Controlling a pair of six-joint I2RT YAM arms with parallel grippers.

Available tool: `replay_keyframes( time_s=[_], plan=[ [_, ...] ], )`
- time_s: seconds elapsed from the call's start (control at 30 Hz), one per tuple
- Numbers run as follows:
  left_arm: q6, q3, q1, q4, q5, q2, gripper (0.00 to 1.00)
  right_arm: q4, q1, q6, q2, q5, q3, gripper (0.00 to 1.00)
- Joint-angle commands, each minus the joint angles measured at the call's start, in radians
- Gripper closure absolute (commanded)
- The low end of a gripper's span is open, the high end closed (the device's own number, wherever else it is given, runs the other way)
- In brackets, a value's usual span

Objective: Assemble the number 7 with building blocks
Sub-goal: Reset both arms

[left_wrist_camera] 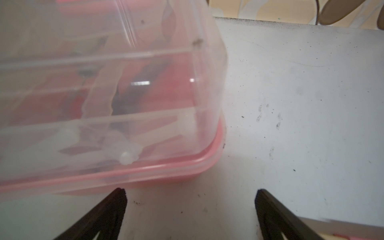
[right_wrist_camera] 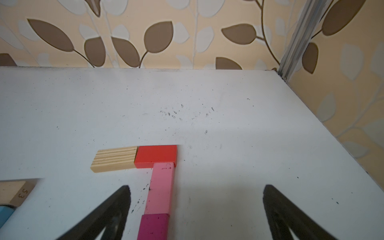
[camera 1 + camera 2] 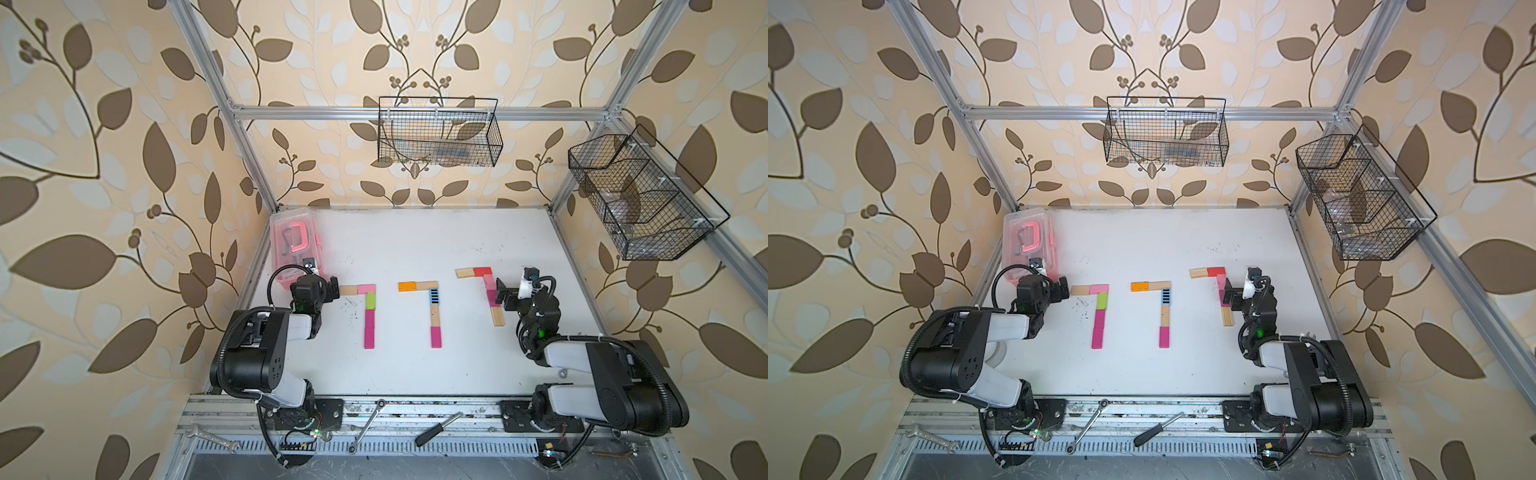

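Three 7s of building blocks (image 3: 369,332) lie flat mid-bench (image 3: 415,241). Left tool (image 1: 190,192) spread, empty, beside pink box (image 1: 104,104). Right tool (image 2: 196,188) spread, empty, near pink block (image 2: 161,187).

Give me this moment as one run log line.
left end effector: open, empty, beside pink box | right end effector: open, empty, at pink block | building blocks: three sevens on table
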Motion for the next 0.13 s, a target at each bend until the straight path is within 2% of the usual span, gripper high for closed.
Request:
replay_keyframes(
  time_s=[0.0, 0.1],
  plan=[
    [-0.002, 0.017, 0.003, 0.024, 0.020, -0.010, 0.01, 0.008, -0.004, 0.000, 0.004, 0.012, 0.023, 0.00],
    [-0.002, 0.017, 0.003, 0.024, 0.020, -0.010, 0.01, 0.014, -0.004, 0.000, 0.000, 0.011, 0.018, 0.00]
  ],
)
